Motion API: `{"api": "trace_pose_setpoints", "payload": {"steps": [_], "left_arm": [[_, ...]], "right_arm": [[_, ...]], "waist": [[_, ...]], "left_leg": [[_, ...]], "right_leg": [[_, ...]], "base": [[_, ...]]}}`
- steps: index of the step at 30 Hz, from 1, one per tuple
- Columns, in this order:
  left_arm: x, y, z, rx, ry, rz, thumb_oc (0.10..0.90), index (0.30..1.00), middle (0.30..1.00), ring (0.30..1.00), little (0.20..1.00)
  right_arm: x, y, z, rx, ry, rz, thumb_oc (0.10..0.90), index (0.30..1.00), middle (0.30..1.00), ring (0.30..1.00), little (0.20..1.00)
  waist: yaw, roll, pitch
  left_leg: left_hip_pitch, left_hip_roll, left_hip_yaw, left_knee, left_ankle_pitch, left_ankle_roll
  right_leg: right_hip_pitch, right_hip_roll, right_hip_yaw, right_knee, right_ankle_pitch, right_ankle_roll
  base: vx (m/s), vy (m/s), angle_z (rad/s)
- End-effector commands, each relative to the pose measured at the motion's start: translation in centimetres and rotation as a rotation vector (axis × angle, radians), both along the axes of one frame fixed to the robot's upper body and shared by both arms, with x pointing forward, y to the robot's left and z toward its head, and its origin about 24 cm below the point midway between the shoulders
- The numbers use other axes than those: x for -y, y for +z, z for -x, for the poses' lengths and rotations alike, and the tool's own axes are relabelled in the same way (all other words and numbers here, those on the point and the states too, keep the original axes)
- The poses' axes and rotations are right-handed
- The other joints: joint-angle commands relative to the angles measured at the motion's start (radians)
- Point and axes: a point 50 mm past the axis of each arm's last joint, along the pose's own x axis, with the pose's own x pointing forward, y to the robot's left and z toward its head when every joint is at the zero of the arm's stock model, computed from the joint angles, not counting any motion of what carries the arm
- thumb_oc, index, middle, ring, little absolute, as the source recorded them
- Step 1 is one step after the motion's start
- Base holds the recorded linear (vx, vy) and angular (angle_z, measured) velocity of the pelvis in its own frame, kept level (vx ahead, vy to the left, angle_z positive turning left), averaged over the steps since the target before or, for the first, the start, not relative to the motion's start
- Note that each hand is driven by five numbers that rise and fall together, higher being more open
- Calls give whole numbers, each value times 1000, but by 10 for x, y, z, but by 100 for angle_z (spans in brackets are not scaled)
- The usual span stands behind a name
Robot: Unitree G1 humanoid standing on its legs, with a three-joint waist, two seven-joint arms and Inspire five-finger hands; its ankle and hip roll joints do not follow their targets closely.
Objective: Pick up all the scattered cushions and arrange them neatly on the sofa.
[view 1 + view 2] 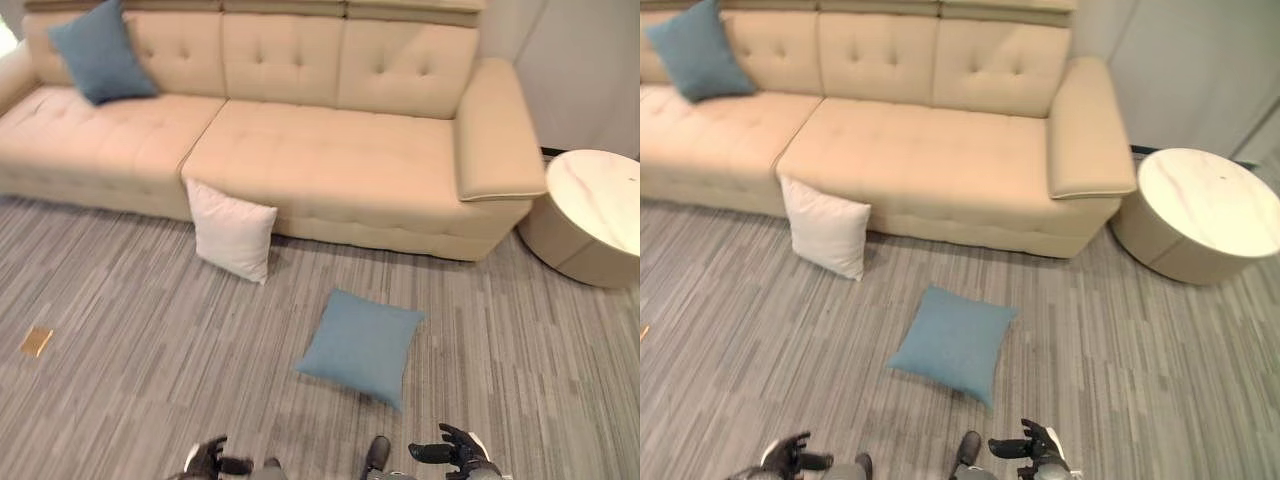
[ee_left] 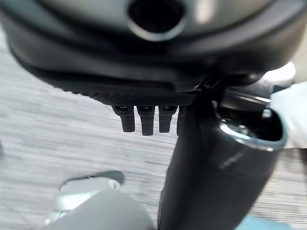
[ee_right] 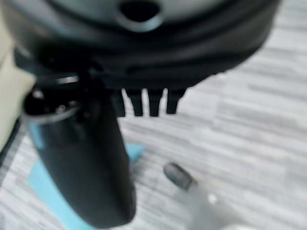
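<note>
Down at the bottom edge of the head view, both hands hang low over the grey striped carpet. The left hand sits at the lower left of centre, the right hand at the lower right, and neither touches a cushion. In each wrist view the fingers stick out straight in a short row with the thumb beside them, so both hands are relaxed and carrying nothing; the right hand's fingers look the same.

Just beyond the hands, near the middle of the frame, a blue cushion lies flat on the carpet, turned so one corner points toward the lower right. It is well apart from the sofa. Off to the lower left, a small tan tag lies on the carpet by itself.

Further back, left of centre, a white cushion stands on its edge on the floor, leaning against the sofa's front below the seam between the two seats.

The beige sofa runs across the top of the frame, its tufted back along the upper edge and its right armrest at centre right. In the upper left corner a second blue cushion stands tilted on the left seat, propped against the backrest.

At the right edge, just beside the armrest, stands a round white table.
</note>
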Motion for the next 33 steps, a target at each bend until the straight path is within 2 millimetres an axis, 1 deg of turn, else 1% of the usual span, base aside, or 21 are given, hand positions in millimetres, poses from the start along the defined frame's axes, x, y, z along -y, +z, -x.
{"api": "trace_pose_setpoints", "payload": {"steps": [1,2,4,6,8,9,11,12,13,16,17,18,21,22,23,24,26,28,29,31,33], "left_arm": [[17,1,-11,28,-85,19,800,900,900,900,900],[17,0,-11,24,-88,17,800,900,900,900,900],[17,1,-12,25,-92,15,800,900,900,900,900],[17,1,-12,25,-94,16,800,900,900,900,900],[16,1,-11,24,-88,13,800,900,900,900,900],[15,1,-10,23,-87,11,800,900,900,900,900],[13,-2,-4,0,-77,11,800,900,900,900,900],[11,-3,1,-15,-72,9,800,900,900,900,900],[11,-3,1,-15,-72,9,800,900,900,900,900],[5,-2,4,-19,-55,-2,800,900,900,900,900],[5,-2,4,-19,-55,-2,800,900,900,900,900],[3,-2,4,-19,-50,-8,800,900,900,900,900],[-5,1,3,-7,-25,-22,800,900,900,900,900],[-8,3,-1,10,-17,-29,800,900,900,900,900],[-8,4,-3,19,-19,-32,800,900,900,900,900],[-8,4,-3,19,-19,-32,800,900,900,900,900],[-7,5,-6,32,-29,-31,800,900,900,900,900],[-5,5,-9,43,-38,-29,800,900,900,900,900],[-6,6,-9,39,-49,-35,800,900,900,900,900],[-4,6,-10,42,-54,-34,800,900,900,900,900],[-1,10,-22,85,-55,-29,800,900,900,900,900]], "right_arm": [[8,16,-24,120,-1,34,800,900,900,900,900],[9,15,-23,117,-1,37,800,900,900,900,900],[9,15,-23,116,-2,40,800,900,900,900,900],[8,15,-23,115,-1,43,800,900,900,900,900],[7,14,-23,113,-1,42,800,900,900,900,900],[6,14,-23,113,0,43,800,900,900,900,900],[4,12,-20,102,6,40,800,900,900,900,900],[1,11,-19,97,12,39,800,900,900,900,900],[1,11,-19,97,12,39,800,900,900,900,900],[-4,9,-19,92,22,26,800,900,900,900,900],[-4,9,-19,92,22,26,800,900,900,900,900],[-6,9,-19,90,28,22,800,900,900,900,900],[-8,9,-22,91,38,13,800,900,900,900,900],[-9,11,-25,100,44,14,800,900,900,900,900],[-9,12,-27,107,46,14,800,900,900,900,900],[-9,12,-27,107,46,14,800,900,900,900,900],[-6,14,-28,116,47,19,800,900,900,900,900],[-5,14,-29,121,47,25,800,900,900,900,900],[-3,13,-25,109,37,26,800,900,900,900,900],[-2,13,-25,110,38,31,800,900,900,900,900],[-2,18,-33,139,47,40,800,900,900,900,900]], "waist": [[10,-5,43],[12,-13,37],[15,-15,35],[24,-10,32],[37,-3,29],[42,-2,30],[46,-5,18],[47,-12,10],[47,-12,9],[62,-23,7],[62,-23,6],[68,-23,10],[71,-14,26],[64,0,42],[58,8,48],[57,9,45],[43,19,51],[34,19,56],[30,9,54],[30,6,52],[27,7,66]], "left_leg": [[33,-65,16,-61,-94,59],[16,-86,31,-115,-116,68],[-1,-95,40,-148,-110,69],[-13,-105,36,-227,-79,65],[-29,-104,29,-310,-20,56],[-38,-104,27,-318,-9,56],[-11,-106,26,-357,-13,65],[-1,-118,16,-351,-18,71],[-1,-118,15,-351,-18,71],[17,-131,33,-337,-56,98],[16,-131,33,-337,-56,98],[22,-135,38,-334,-69,110],[50,-147,49,-334,-93,144],[61,-153,42,-335,-99,159],[72,-156,36,-342,-101,165],[68,-155,35,-343,-100,164],[92,-165,19,-360,-102,165],[103,-175,13,-371,-105,164],[99,-187,5,-365,-114,160],[96,-191,1,-362,-118,157],[69,-191,-2,-343,-118,149]], "right_leg": [[3,-24,65,81,-114,74],[21,-18,63,63,-122,79],[31,-12,62,54,-126,82],[43,4,70,40,-133,87],[64,24,74,28,-145,91],[70,28,78,31,-151,90],[83,34,85,32,-158,96],[85,25,92,42,-159,102],[84,25,92,43,-159,102],[70,-12,106,108,-170,127],[69,-12,106,109,-170,127],[54,-29,107,155,-171,138],[-25,-79,118,313,-138,169],[-78,-91,139,410,-116,176],[-105,-88,154,433,-114,172],[-107,-87,153,430,-111,171],[-135,-62,176,395,-127,155],[-142,-49,170,327,-122,147],[-128,-44,165,258,-123,147],[-120,-37,167,239,-125,144],[-132,-28,158,235,-123,133]], "base": [[253,-70,12],[134,-23,11],[155,0,2],[173,41,6],[197,81,7],[193,108,3],[228,154,-7],[192,142,1],[214,224,4],[113,189,-10],[63,154,-37],[54,147,-38],[91,208,-27],[102,205,-32],[73,144,-31],[87,74,-18],[119,45,8],[147,-19,21],[126,-47,17],[112,-58,25],[78,-79,47]]}}
